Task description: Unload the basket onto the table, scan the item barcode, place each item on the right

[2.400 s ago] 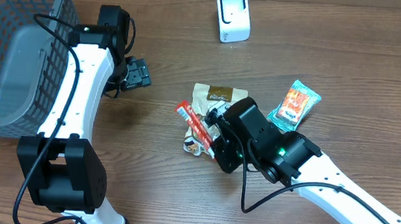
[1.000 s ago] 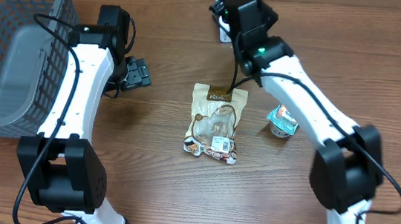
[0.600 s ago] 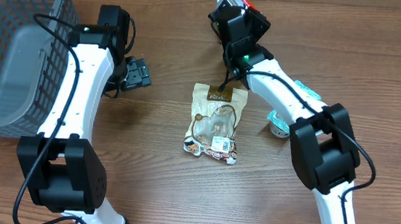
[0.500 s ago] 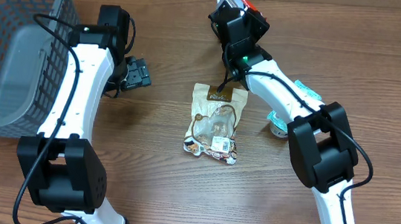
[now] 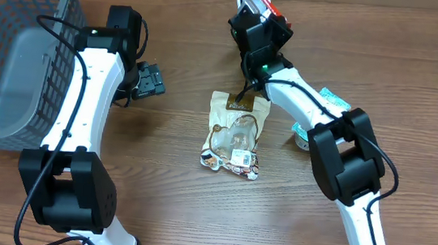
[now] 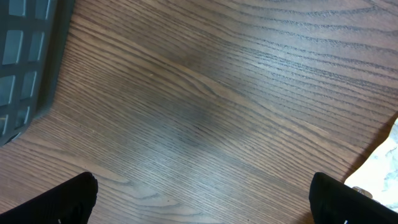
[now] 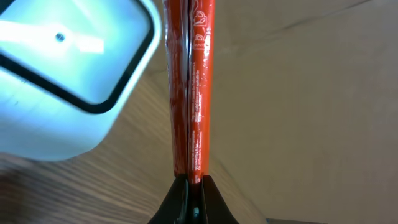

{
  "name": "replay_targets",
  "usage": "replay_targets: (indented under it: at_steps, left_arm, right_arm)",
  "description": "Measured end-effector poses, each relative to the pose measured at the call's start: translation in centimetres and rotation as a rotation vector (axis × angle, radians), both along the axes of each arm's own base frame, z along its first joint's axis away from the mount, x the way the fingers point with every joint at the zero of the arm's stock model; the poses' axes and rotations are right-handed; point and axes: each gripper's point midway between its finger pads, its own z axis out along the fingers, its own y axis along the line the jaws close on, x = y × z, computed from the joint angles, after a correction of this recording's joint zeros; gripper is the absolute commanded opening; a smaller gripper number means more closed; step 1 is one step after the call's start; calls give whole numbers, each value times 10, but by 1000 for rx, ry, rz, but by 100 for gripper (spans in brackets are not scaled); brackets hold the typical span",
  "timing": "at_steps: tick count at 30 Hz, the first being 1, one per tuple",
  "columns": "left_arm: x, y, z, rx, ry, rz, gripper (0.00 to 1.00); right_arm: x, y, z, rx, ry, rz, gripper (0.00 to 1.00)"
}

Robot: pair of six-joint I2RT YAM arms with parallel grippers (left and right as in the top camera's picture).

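Observation:
A thin red stick packet (image 7: 189, 93) is pinched at its lower end by my right gripper (image 7: 193, 184), which is shut on it. The packet stands edge-on right next to the white barcode scanner (image 7: 68, 81), whose black-framed window faces the camera. From overhead, the right gripper (image 5: 257, 9) sits at the table's back over the scanner (image 5: 248, 1), and the red packet (image 5: 267, 2) pokes out past it. My left gripper (image 5: 148, 80) hovers open over bare wood near the basket, and its dark fingertips (image 6: 74, 199) have nothing between them.
A brown snack bag (image 5: 237, 132) lies mid-table. A teal packet (image 5: 300, 134) is partly hidden under the right arm. A grey mesh basket (image 5: 7, 43) fills the left side, with its corner (image 6: 25, 56) in the left wrist view. A pale wrapper edge (image 6: 382, 168) shows at the right.
The right gripper lifted the red packet from beside the brown bag and carried it back to the scanner. In the last second it only shifted slightly there. The left arm stayed still.

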Motion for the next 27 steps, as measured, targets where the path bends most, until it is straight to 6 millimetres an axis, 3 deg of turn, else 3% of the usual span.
replay_targets:
  at_steps: [9,24,27]
  left_arm:
    - [0,0,0,0,0,0,100]
    - [0,0,0,0,0,0,100]
    - [0,0,0,0,0,0,100]
  right_arm:
    - [-8,-5,-41,-96,119,13,4]
    - [-9,-7,-37,-81,89,-30,3]
    - [-11,-6,-28,-38,64,-45,3]
